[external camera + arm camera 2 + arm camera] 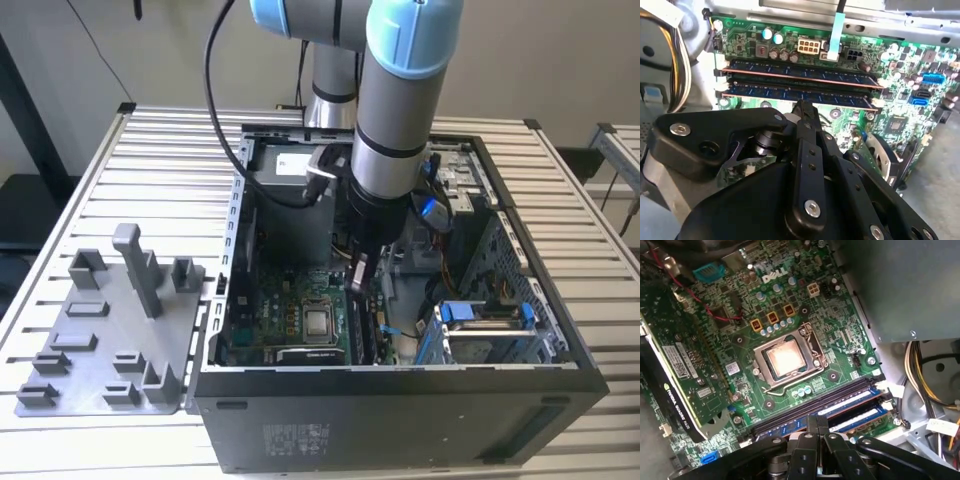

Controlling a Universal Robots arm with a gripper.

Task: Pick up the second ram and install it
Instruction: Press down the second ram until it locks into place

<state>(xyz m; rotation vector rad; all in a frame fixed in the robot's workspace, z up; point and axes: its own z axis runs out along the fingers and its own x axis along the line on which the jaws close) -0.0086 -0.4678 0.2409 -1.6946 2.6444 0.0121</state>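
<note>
Second ram (797, 95) seated, claw (805, 112) above

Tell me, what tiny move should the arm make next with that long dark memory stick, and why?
Probably a short, gentle push straight down. The gripper, fingers together, sits over the middle of the second ram, a long dark memory stick already standing in its slot on the green motherboard beside another stick. Whether it is fully seated cannot be told.
</note>
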